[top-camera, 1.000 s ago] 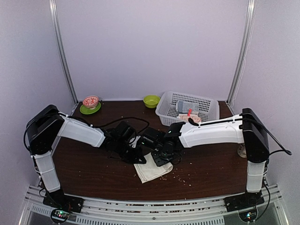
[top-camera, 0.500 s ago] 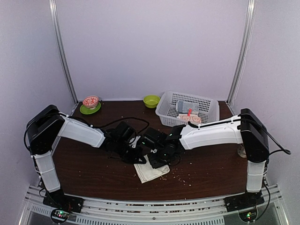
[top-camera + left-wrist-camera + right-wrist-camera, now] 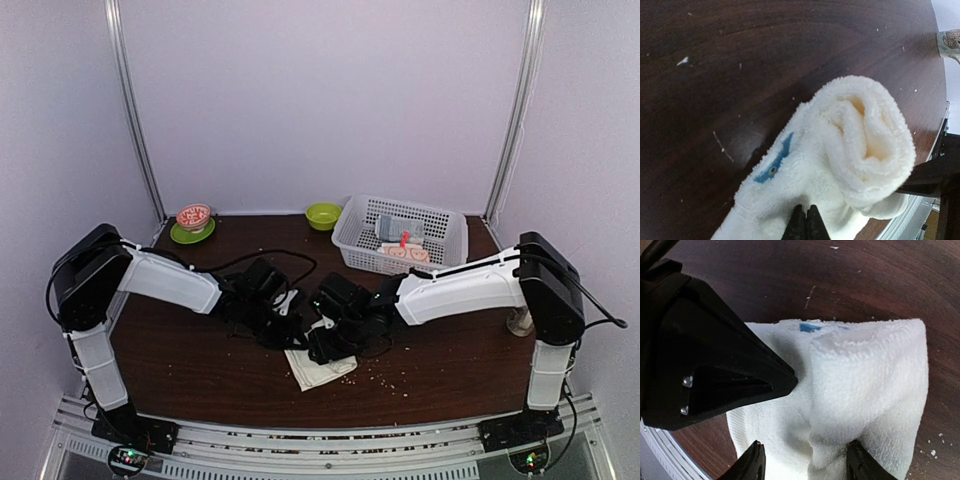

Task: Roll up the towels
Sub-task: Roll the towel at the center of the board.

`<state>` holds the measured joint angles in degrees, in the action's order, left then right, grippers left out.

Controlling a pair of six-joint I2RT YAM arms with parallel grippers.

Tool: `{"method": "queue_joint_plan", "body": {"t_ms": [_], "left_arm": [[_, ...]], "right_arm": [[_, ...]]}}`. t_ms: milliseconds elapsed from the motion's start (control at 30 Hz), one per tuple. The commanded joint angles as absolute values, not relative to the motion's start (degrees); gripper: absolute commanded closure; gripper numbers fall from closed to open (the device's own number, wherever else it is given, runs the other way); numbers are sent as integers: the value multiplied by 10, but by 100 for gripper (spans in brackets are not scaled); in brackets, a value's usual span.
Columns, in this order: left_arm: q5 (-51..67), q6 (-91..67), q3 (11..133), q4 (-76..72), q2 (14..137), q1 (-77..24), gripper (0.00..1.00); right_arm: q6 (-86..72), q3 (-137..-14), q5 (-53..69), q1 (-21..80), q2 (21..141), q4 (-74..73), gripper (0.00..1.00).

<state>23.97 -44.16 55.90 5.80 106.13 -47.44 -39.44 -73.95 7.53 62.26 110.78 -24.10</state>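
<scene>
A cream-white towel (image 3: 322, 368) (image 3: 855, 140) (image 3: 865, 390) with a small blue mark (image 3: 775, 160) lies partly rolled on the dark wooden table (image 3: 200, 370), in front of both arms. My left gripper (image 3: 287, 332) (image 3: 805, 220) is shut, its tips pinched into the cloth beside the roll. My right gripper (image 3: 325, 345) (image 3: 807, 462) stands open, one finger on either side of the towel's thick fold. A second towel (image 3: 408, 252), cream with orange-pink faces, sits in the basket.
A white basket (image 3: 445, 218) at the back right also holds a grey-blue rolled towel (image 3: 398, 228). A green bowl (image 3: 323, 214) stands beside it, and a green plate (image 3: 190, 236) with a patterned bowl (image 3: 193, 215) at the back left. Crumbs are scattered near the towel.
My right gripper has opened and let go of the towel, and its arm has shifted left over the cloth. The left gripper stays shut in place.
</scene>
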Motion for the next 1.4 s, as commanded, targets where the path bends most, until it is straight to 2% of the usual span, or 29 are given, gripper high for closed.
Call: {"method": "queue_joint_plan", "body": {"t_ms": [0,133,533,1067,1367], "left_arm": [[224,-421,550,101,1009,-463,98],[224,-419,552,111,972,-457,97],[303,-463,597,8,1005,-457,97],[304,-486,587,-7,1099,-455,100],[274,-486,582,14,1127,-445,100]], "right_arm": [[-397,-695,134,614,1095,-167,41],[-401,-661,173,602,1088,-107,31],[-387,-633,198,592,1088,-79,20],[-370,-641,217,591,1071,-90,16],[-343,-637,178,588,989,-177,16]]}}
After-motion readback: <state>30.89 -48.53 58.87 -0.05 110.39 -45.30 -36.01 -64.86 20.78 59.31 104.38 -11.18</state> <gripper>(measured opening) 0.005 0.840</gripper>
